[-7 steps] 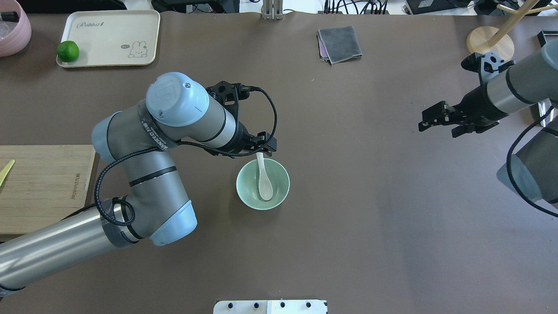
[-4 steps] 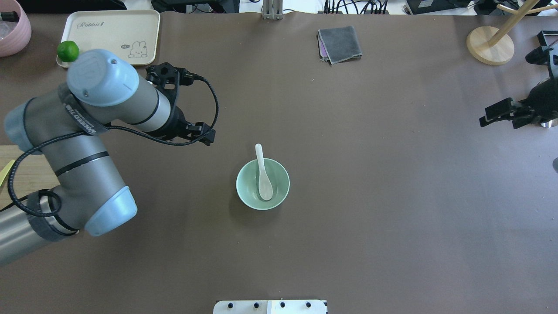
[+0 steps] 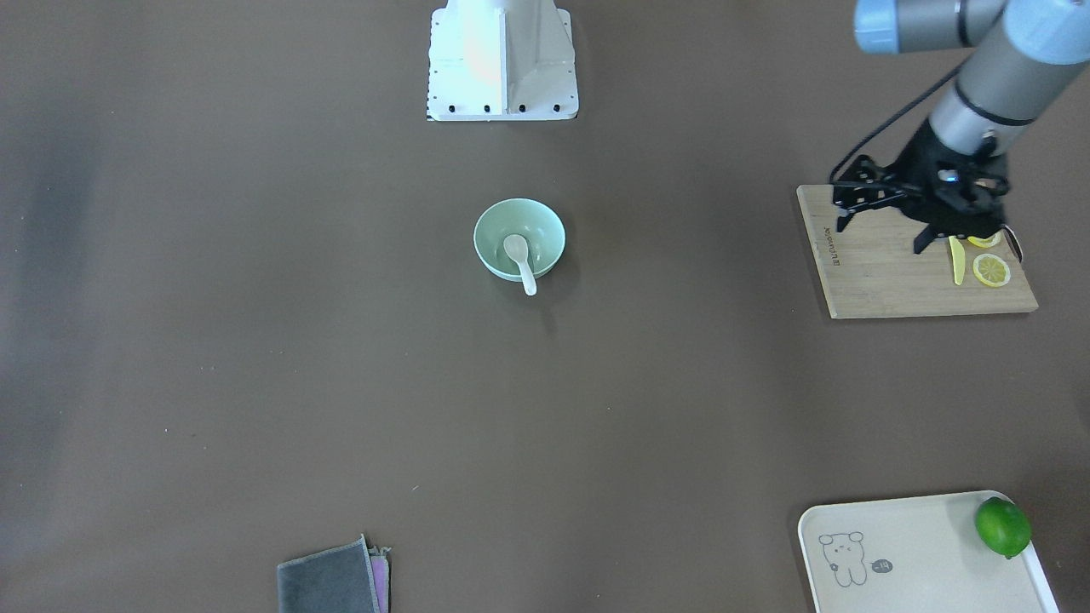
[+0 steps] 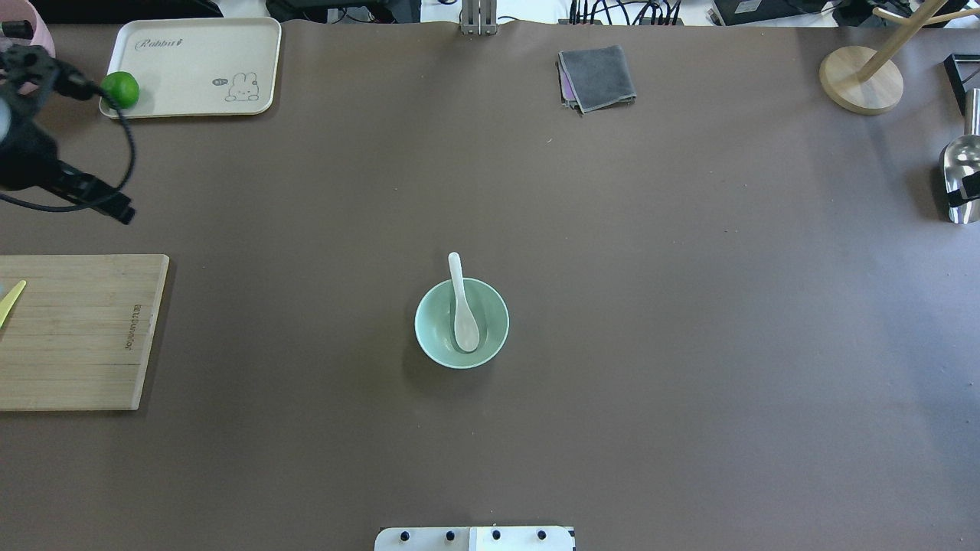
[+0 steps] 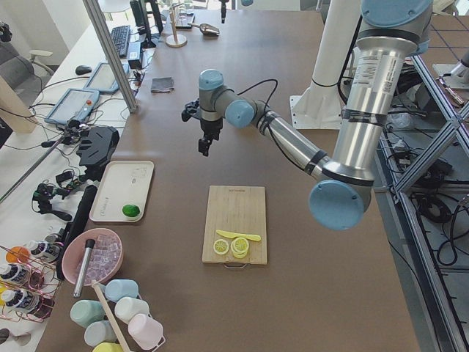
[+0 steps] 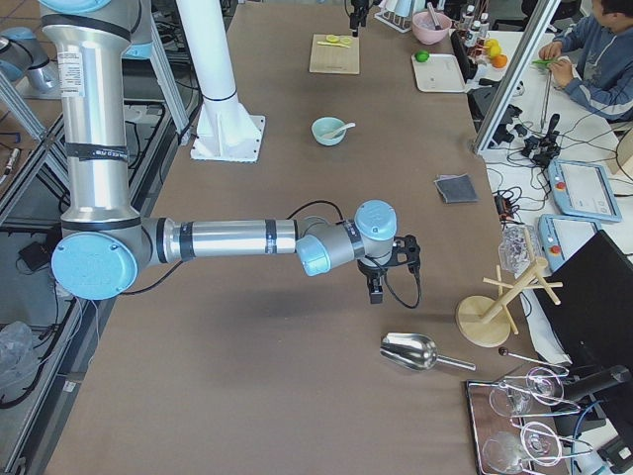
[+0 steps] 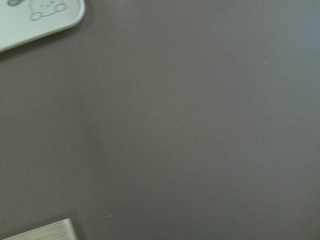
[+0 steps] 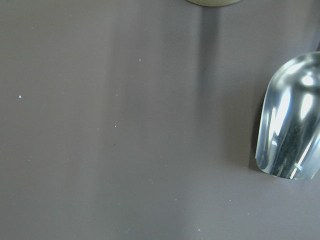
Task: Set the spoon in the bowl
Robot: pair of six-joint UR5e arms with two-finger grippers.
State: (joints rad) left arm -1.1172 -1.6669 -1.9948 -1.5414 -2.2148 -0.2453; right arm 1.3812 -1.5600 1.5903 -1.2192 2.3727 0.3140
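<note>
The left gripper (image 3: pixel 886 223) hangs spread and empty between the tray (image 3: pixel 920 558) and the cutting board (image 3: pixel 886 288). The right gripper (image 6: pixel 376 289) hovers near the metal scoop (image 6: pixel 410 351) (parted or closed, I cannot tell). The bowl (image 4: pixel 430 330) sits mid-table with the spoon (image 4: pixel 464 317) in it, handle over the rim, so the placing looks done.

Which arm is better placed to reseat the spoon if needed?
Left: the left gripper hangs nearer the bowl; the right gripper is farther off, by the scoop. The spoon already lies inside.

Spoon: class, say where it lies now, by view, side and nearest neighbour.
In the overhead view the spoon sits near the middle of the table, scoop down inside the bowl, its handle leaning over the rim farthest from the robot.
</note>
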